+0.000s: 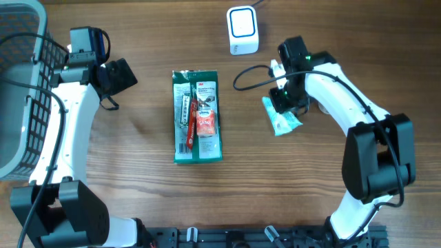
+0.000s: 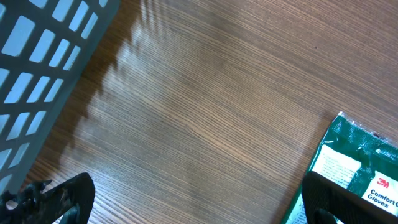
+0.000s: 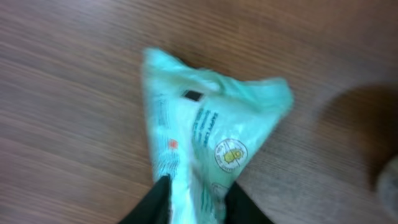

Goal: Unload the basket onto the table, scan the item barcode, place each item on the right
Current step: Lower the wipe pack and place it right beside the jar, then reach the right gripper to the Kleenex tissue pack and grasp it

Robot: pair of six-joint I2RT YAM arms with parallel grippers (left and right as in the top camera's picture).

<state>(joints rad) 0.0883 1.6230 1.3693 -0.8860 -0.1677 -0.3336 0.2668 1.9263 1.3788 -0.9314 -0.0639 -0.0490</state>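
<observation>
A mint-green plastic packet [image 1: 281, 118] lies crumpled on the wooden table, right of centre. My right gripper [image 1: 284, 103] sits over its upper end. In the right wrist view the two black fingers [image 3: 155, 202] stand a little apart on either side of the packet [image 3: 205, 137], jaws partly open, with the packet's end filling the gap [image 3: 196, 186]. A white barcode scanner [image 1: 242, 30] stands at the back centre. My left gripper [image 1: 127, 74] hovers at the left, wide open over bare wood [image 2: 199, 199], holding nothing.
A green glove package [image 1: 198, 116] lies flat mid-table; its corner shows beside the left gripper's right finger [image 2: 354, 155]. A grey mesh basket [image 1: 21, 103] fills the far left [image 2: 37, 62]. A black cable [image 1: 248, 72] loops near the right arm.
</observation>
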